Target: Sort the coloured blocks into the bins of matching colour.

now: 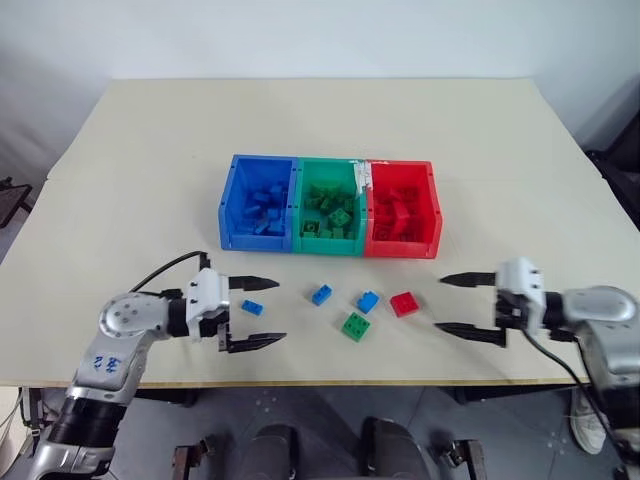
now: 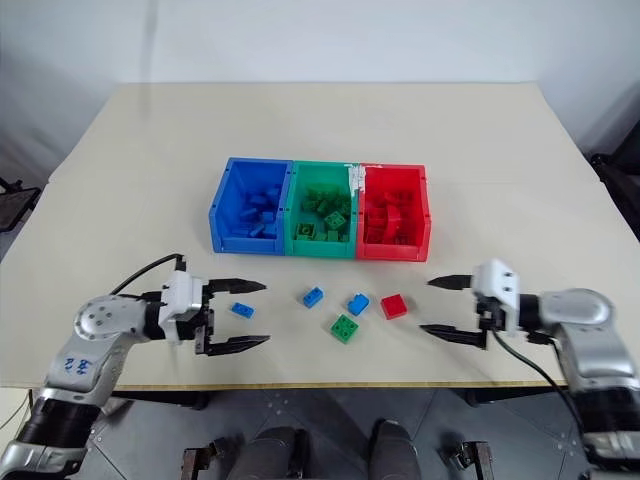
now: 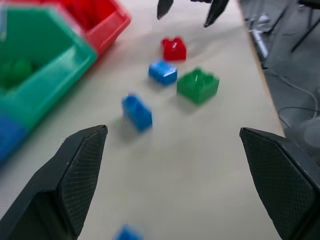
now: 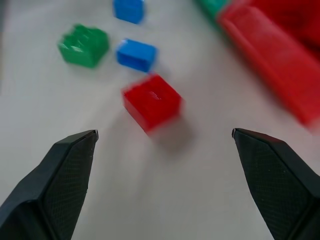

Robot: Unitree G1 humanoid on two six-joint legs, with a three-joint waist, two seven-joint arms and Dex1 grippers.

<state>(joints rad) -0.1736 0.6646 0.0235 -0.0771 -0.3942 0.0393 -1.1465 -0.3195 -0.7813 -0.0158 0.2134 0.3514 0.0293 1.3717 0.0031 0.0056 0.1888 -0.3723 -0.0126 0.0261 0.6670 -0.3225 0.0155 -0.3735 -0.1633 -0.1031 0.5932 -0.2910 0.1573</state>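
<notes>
Three joined bins stand mid-table: blue (image 1: 255, 241), green (image 1: 330, 246) and red (image 1: 402, 248), each holding blocks of its own colour. Loose blocks lie in front of them: a blue one (image 1: 252, 307) by my left gripper, two more blue ones (image 1: 321, 294) (image 1: 368, 301), a green one (image 1: 355, 326) and a red one (image 1: 404, 304). My left gripper (image 1: 281, 310) is open, pointing right, with the nearest blue block between its fingers. My right gripper (image 1: 439, 303) is open, pointing left at the red block (image 4: 151, 101), a short way from it.
The beige table (image 1: 150, 150) stretches wide around the bins. Its front edge (image 1: 330, 381) runs just below both grippers. A black cable (image 1: 165, 270) loops over my left wrist.
</notes>
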